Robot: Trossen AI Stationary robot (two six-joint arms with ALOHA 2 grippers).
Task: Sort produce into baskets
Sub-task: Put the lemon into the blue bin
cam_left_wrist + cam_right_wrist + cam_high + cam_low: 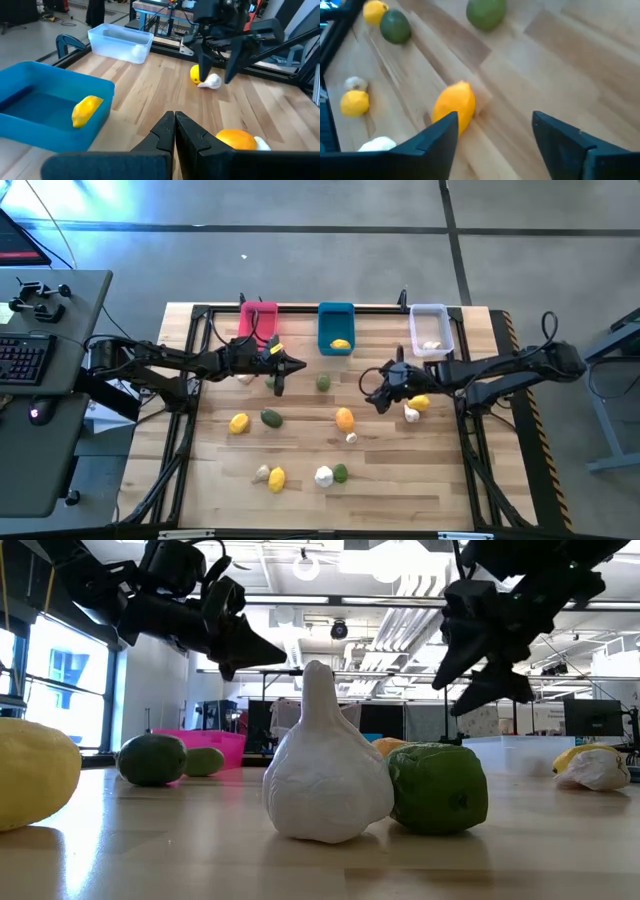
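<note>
Several toy fruits look light, hard and slick; the right gripper (381, 395), jaws wide, should pinch the orange lemon (454, 106) across its middle. Left gripper (283, 366) hangs closed.

A grey concrete floor (300, 240) surrounds the table, with a keyboard desk (55, 380) alongside.

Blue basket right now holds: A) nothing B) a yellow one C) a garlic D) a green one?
B: a single yellow lemon-like piece lies inside the blue basket, also seen in the left wrist view; nothing else shows in it.
</note>
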